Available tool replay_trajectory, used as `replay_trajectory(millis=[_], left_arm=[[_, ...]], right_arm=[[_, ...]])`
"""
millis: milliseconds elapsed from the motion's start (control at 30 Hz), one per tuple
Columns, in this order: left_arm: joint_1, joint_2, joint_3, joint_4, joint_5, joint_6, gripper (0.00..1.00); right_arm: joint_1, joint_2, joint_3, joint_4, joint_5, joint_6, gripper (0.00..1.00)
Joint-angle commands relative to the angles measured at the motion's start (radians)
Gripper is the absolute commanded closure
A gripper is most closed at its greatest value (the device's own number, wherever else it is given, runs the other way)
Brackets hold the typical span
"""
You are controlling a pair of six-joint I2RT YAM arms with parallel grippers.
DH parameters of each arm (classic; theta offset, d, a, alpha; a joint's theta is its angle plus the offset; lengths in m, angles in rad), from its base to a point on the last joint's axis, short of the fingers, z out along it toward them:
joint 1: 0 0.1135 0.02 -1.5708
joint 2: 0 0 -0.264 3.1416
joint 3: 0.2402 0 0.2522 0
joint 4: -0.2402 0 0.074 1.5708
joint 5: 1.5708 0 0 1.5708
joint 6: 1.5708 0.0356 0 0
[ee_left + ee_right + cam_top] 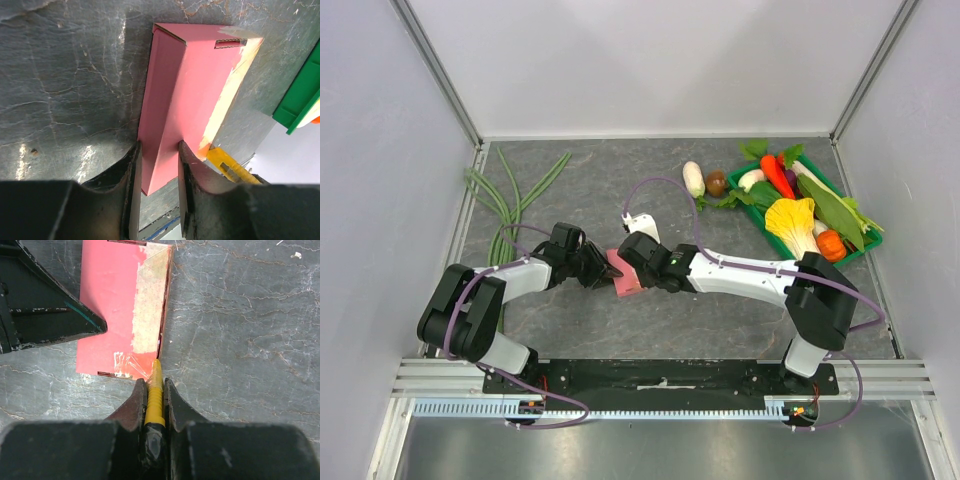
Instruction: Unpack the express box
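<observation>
The express box (627, 278) is a flat pink-red carton lying on the grey table between the two arms. My left gripper (159, 150) is shut on its left side. My right gripper (152, 382) is shut on a yellow-and-black utility knife (156, 390). The knife's tip touches the near corner of the box (107, 305), at the seam beside a strip of clear tape. The left arm's dark finger (45, 315) lies over the box's left side. The knife (227, 162) also shows past the box in the left wrist view.
A green tray (842, 258) of toy vegetables stands at the back right, its edge (295, 105) showing in the left wrist view. A white radish (693, 178) and a brown mushroom (717, 183) lie beside it. Long green beans (505, 210) lie at the back left.
</observation>
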State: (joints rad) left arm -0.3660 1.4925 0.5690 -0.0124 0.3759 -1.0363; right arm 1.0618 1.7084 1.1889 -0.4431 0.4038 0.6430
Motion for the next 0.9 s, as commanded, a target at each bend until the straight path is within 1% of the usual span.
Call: replay_trajectory(millis=[0,100,167,300,400,433,467,500,533,567,600,700,733,800,867], left_arm=[[-0.004,0.048,-0.028,-0.067,-0.118,-0.005,0.78],[-0.004,0.055,-0.024,-0.086,-0.133,0.031,0.74],[-0.005,0.06,-0.029,-0.089,-0.132,0.056,0.72],[-0.004,0.052,-0.027,-0.087,-0.124,0.081,0.69],[-0.005,0.025,-0.02,-0.077,-0.108,0.101,0.61],[-0.005,0.014,-0.014,-0.067,-0.101,0.117,0.54],[-0.007,0.0,-0.009,-0.064,-0.094,0.127,0.51],[-0.007,-0.036,-0.006,-0.063,-0.083,0.136,0.45],[-0.007,-0.058,0.0,-0.06,-0.078,0.156,0.42],[-0.007,-0.087,0.003,-0.061,-0.077,0.166,0.4],[-0.007,-0.139,0.005,-0.06,-0.077,0.176,0.36],[-0.007,-0.221,0.005,-0.09,-0.083,0.217,0.34],[-0.008,-0.269,0.003,-0.101,-0.083,0.237,0.34],[-0.008,-0.307,-0.004,-0.149,-0.084,0.245,0.34],[-0.014,-0.337,-0.027,-0.182,-0.08,0.243,0.41]], right_arm=[[0.01,-0.071,0.04,-0.031,-0.008,0.03,1.0],[0.012,-0.148,0.011,0.069,0.053,0.021,1.0],[0.012,-0.171,0.012,0.118,0.095,0.011,1.0],[0.01,-0.211,0.026,0.17,0.135,-0.02,1.0],[0.009,-0.179,0.067,0.175,0.156,-0.061,1.0],[0.0,-0.167,0.08,0.176,0.155,-0.086,1.0],[-0.008,-0.153,0.09,0.187,0.138,-0.103,1.0],[-0.029,-0.127,0.107,0.195,0.124,-0.115,1.0],[-0.042,-0.113,0.113,0.207,0.109,-0.132,1.0],[-0.058,-0.099,0.121,0.231,0.057,-0.141,1.0],[-0.074,-0.073,0.129,0.248,0.034,-0.147,1.0],[-0.129,-0.006,0.161,0.299,-0.058,-0.174,1.0],[-0.153,0.013,0.169,0.308,-0.078,-0.178,1.0],[-0.175,0.074,0.198,0.322,-0.13,-0.184,1.0],[-0.2,0.112,0.215,0.336,-0.157,-0.192,1.0]])
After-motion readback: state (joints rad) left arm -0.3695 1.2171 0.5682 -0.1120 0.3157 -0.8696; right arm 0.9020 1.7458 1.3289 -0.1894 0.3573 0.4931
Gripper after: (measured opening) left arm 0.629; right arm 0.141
